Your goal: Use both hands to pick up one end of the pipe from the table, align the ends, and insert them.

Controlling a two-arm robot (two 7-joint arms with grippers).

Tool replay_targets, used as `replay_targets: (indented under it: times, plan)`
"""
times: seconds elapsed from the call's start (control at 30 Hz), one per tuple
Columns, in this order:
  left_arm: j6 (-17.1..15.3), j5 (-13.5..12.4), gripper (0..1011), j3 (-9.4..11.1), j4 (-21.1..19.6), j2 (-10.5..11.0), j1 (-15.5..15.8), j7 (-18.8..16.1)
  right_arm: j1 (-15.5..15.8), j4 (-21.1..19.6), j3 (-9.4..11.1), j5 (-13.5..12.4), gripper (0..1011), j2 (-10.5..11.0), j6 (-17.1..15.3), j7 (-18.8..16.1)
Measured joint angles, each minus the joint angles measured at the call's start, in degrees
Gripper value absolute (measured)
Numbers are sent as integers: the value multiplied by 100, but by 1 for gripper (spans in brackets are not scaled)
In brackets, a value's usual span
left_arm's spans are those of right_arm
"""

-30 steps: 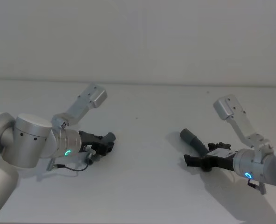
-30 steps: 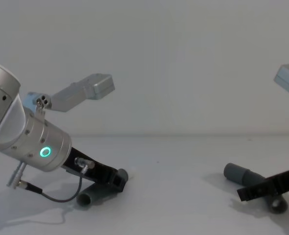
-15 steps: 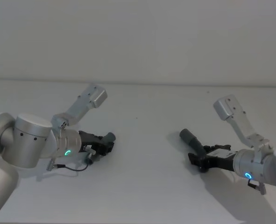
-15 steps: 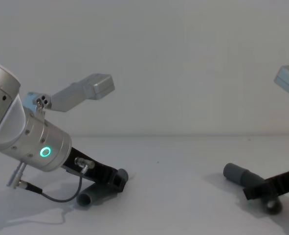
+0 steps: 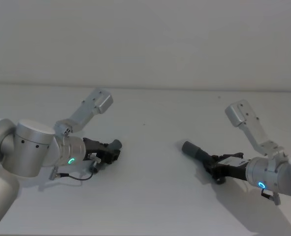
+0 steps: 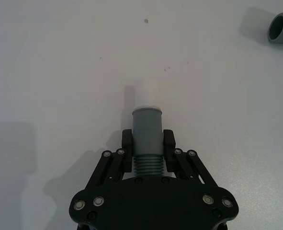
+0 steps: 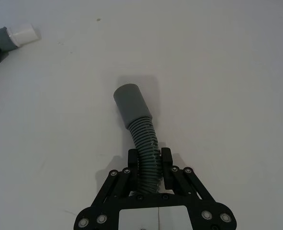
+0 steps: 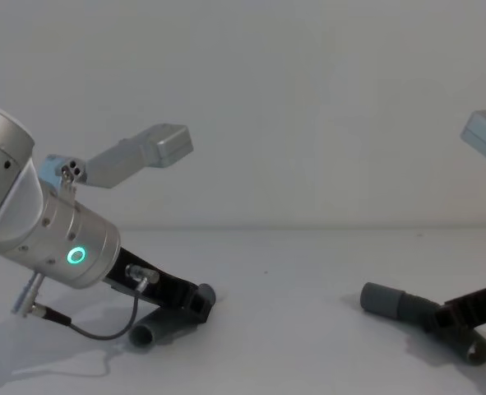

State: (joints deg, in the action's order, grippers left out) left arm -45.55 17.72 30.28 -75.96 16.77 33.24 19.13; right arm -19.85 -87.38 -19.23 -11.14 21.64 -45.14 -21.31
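While gripped on both sides, task stage: pick-up under way, joining not begun.
Left gripper [image 6: 147, 143]: low over the table [image 5: 150, 196] on the robot's left, fingers closed around the smooth grey part of the shorter pipe piece [image 6: 146, 125].
Shorter pipe piece: dark grey, with its white-tipped narrow end [image 6: 146, 98] poking out past the fingers toward the middle of the table. Plain open end down on the surface in the chest view.
Right gripper [image 7: 149, 160]: low on the robot's right, fingers clamped on the ribbed section [image 7: 145, 139] of the longer pipe piece [image 5: 197, 152].
Longer pipe piece: dark grey and curved, with its smooth grey collar [image 7: 130, 105] reaching out ahead of the fingers toward the robot's left. Far end near or on the table in the chest view.
Gap: the 2 mating ends well apart, roughly facing each other across bare table.
Done: 2 grasps, 1 per gripper.
Left to do: lifting both pieces, bringing the white tip in line with the collar, pushing it in.
Cannot tell: whether either mating end is raised clear of the surface.
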Motion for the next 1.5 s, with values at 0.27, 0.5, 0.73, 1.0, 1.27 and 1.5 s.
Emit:
replay_targets:
  times: [0.27,0.5,0.73,1.0,1.27,1.5]
  plan:
    - [4,-9,365,7,-3,1,1,0,17,-12,8,2,284,-3,12,0]
    - [99,-136,365,98,-86,45,4,-8,104,-114,66,9,283,-9,232,3]
    - [291,-317,365,169,-261,152,39,-21,205,-313,146,-16,283,23,657,-30]
    - [621,-482,365,292,-482,408,154,219,244,-500,177,-108,283,175,1125,-296]
    - [978,-577,365,363,-706,699,256,602,209,-626,126,-198,284,428,1537,-725]
    - [1237,-596,365,383,-828,878,320,907,97,-660,1,-261,283,696,1910,-1228]
